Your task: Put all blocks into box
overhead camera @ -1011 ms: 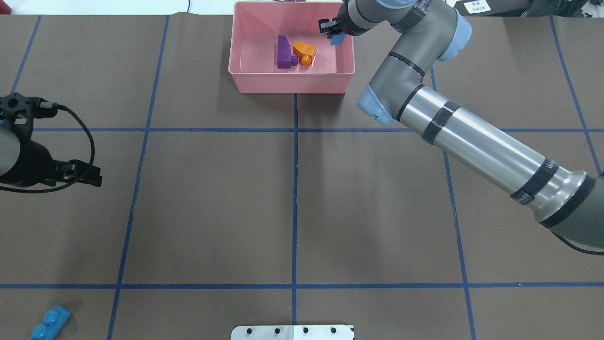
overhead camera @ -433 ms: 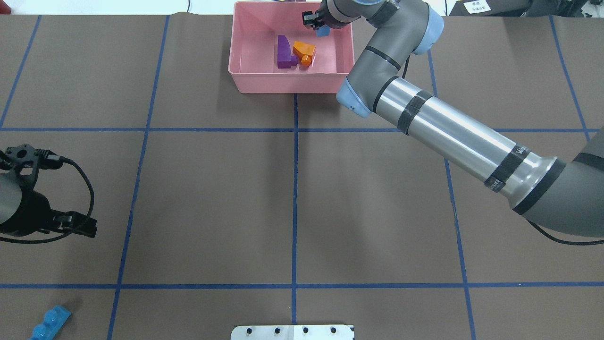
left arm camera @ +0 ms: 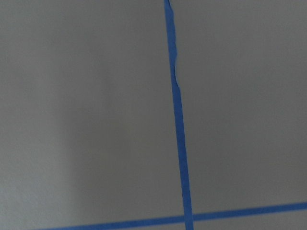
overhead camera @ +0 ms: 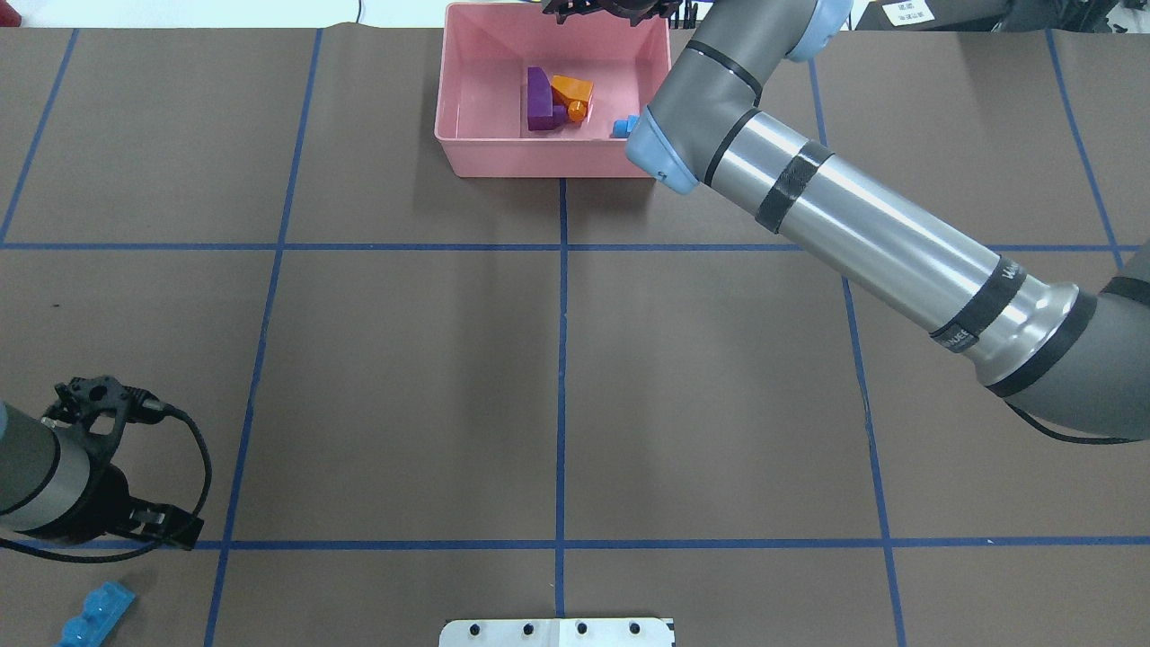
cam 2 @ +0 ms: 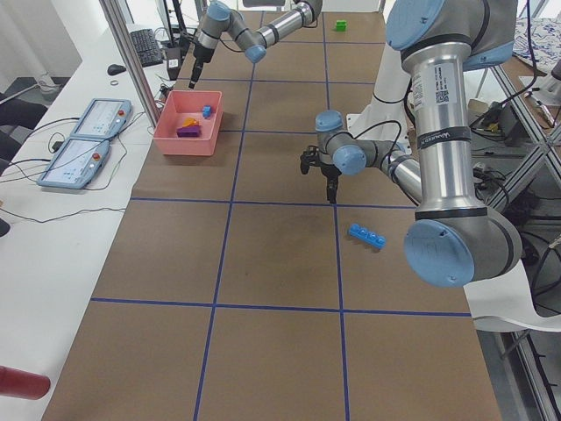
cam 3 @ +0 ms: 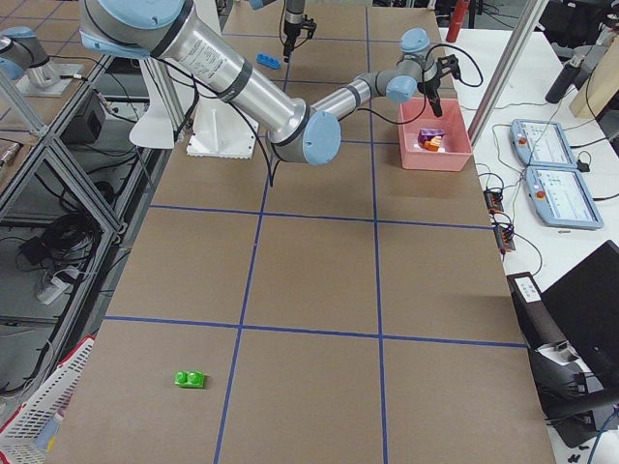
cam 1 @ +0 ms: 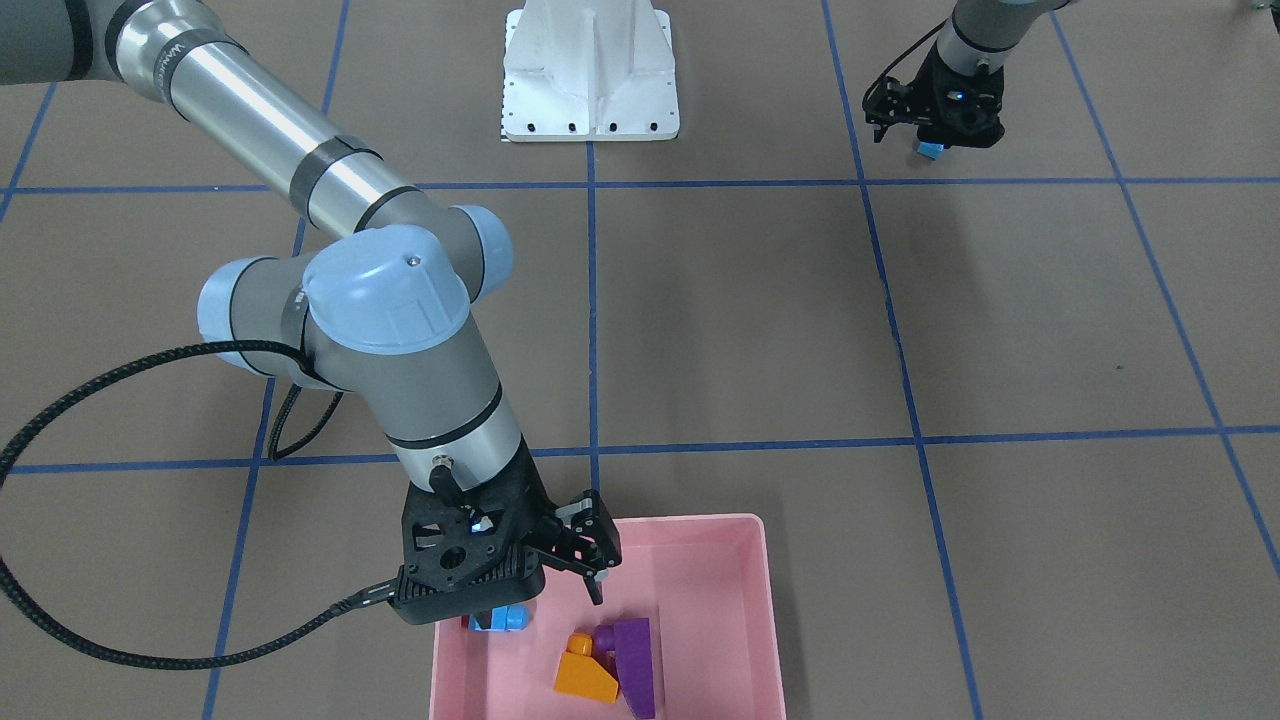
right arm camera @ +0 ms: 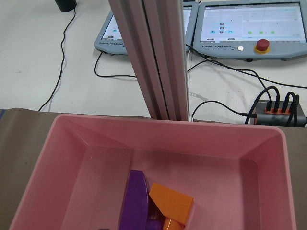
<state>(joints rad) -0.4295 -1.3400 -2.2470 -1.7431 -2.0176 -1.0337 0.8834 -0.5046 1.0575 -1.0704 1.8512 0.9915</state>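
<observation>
Right gripper (cam 1: pixel 592 548): fingers spread, nothing between them, hanging over one end of the box (cam 1: pixel 700 522). The overhead view cuts it off at the top edge. Small blue brick (cam 1: pixel 500 620) lies on the box floor right under its black body, half hidden by it. Further along the floor are the purple brick (cam 1: pixel 635 655) and orange brick (cam 1: pixel 585 678), touching.

Left gripper (overhead camera: pixel 180 530): low over the worktop (overhead camera: pixel 404 377), fingers spread wide. Long blue brick (overhead camera: pixel 94 613) lies near it, not touched, clipped by the frame edge. Green brick (cam 3: pixel 190 380) sits well away from both grippers, outside the box.
</observation>
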